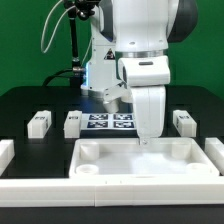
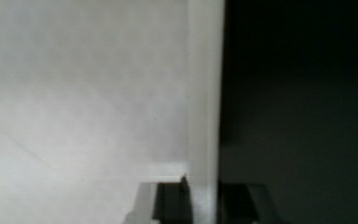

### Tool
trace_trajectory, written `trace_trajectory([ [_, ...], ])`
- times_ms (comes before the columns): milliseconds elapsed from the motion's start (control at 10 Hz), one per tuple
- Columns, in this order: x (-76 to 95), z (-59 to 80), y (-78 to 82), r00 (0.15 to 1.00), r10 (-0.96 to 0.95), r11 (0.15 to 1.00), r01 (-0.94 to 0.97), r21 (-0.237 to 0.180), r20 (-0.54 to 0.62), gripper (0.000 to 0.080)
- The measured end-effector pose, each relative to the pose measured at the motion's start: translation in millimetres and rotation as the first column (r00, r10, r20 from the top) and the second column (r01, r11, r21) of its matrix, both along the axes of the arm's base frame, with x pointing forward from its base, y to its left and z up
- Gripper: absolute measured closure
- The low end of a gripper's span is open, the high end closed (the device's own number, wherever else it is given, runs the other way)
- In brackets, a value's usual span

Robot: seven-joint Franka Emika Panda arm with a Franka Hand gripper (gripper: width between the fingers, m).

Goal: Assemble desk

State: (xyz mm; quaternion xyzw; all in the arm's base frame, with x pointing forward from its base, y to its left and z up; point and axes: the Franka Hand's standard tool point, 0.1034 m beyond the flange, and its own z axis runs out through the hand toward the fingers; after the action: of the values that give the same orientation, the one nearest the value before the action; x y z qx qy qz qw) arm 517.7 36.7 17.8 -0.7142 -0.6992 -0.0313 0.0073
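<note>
The white rimmed tabletop (image 1: 140, 160) lies at the front of the black table, with a round corner socket (image 1: 88, 170) showing at the exterior view's left. My gripper (image 1: 147, 138) reaches straight down onto the tabletop's far rim. In the wrist view the rim wall (image 2: 204, 90) runs as a narrow pale strip between my two dark fingers (image 2: 171, 202), which press on either side of it, so the gripper (image 2: 204, 188) is shut on the rim. Three small tagged block legs stand behind the tabletop: two at the left (image 1: 38, 122) (image 1: 72, 123) and one at the right (image 1: 183, 121).
The marker board (image 1: 108, 122) lies flat behind the tabletop, partly hidden by my arm. Low white bars sit at the table's left (image 1: 5, 152) and right (image 1: 214, 152) edges. The robot's base and cables stand at the back.
</note>
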Motion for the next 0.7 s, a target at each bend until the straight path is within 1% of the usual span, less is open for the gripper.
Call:
trace_trajectory([
  [200, 0.8, -0.1, 15.9, 0.999, 0.011, 1.0, -0.011, 0.01, -0.031, 0.0745],
  [300, 1.0, -0.1, 16.0, 0.999, -0.001, 1.0, 0.001, 0.007, -0.05, 0.0745],
  [700, 0.9, -0.1, 15.6, 0.998, -0.016, 1.0, 0.016, 0.005, -0.054, 0.0745],
])
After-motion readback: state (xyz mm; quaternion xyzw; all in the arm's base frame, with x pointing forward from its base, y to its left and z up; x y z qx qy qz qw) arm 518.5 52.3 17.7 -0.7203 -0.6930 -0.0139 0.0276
